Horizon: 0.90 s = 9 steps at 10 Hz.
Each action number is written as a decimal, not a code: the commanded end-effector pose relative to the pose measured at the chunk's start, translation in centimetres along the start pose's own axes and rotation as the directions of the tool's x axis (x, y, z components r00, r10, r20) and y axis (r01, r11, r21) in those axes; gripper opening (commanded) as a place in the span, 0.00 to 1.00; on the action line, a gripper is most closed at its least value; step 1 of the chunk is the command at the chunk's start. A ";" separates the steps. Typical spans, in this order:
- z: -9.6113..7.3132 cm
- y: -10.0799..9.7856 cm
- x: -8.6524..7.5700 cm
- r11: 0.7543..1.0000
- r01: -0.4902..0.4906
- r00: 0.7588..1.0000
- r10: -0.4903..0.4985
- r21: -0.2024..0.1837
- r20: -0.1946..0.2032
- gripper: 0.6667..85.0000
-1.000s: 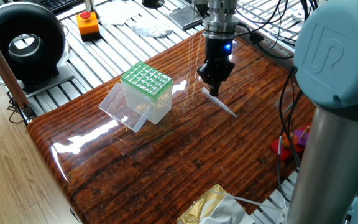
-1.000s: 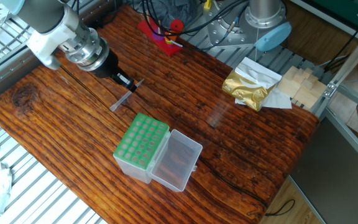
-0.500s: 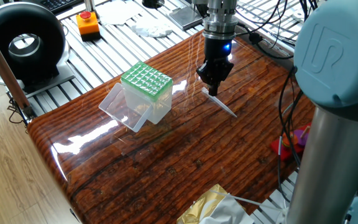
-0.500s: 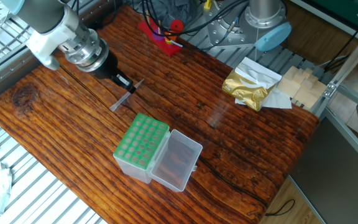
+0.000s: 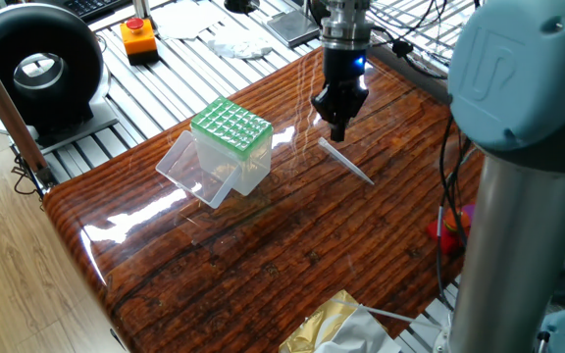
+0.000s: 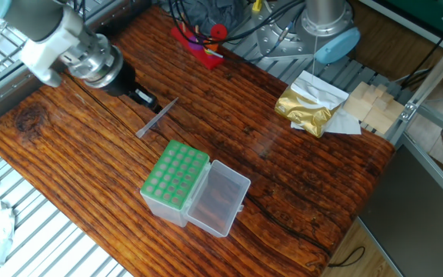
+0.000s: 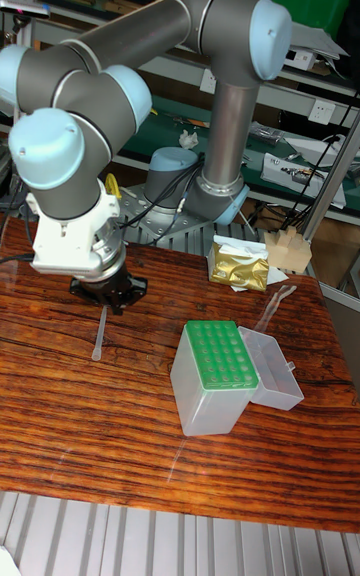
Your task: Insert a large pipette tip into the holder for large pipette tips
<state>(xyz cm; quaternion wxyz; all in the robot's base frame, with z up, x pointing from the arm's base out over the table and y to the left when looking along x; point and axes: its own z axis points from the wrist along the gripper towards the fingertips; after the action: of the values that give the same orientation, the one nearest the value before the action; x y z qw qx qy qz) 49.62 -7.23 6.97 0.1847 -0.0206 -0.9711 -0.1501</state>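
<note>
Tabletop: gripper (image 5: 338,132) (seemingly empty) above tip (image 5: 346,163).

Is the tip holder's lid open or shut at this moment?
Open. The holder for large pipette tips has its clear lid folded out beside it on the table, leaving the green grid fully uncovered.

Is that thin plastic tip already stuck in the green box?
No, the tip lies flat on the table, apart from the green-topped box, whose holes all look empty.
</note>
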 end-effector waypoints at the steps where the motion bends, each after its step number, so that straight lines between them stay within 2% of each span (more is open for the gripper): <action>1: -1.0 0.1 -0.6 1.000 0.012 1.000 -0.012 -0.003 -0.017 0.14; 6: 0.6 -1.1 -2.6 0.999 0.033 0.999 -0.034 0.021 0.007 0.14; 7: 0.5 -1.7 -2.9 0.998 0.046 0.999 -0.047 0.036 0.009 0.14; 9: 0.0 -2.1 -3.0 0.998 0.063 0.998 -0.063 0.027 -0.004 0.14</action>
<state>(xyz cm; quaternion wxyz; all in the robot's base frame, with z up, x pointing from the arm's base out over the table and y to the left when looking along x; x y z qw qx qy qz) 51.56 -8.75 5.39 0.1838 0.0039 -0.9733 -0.1372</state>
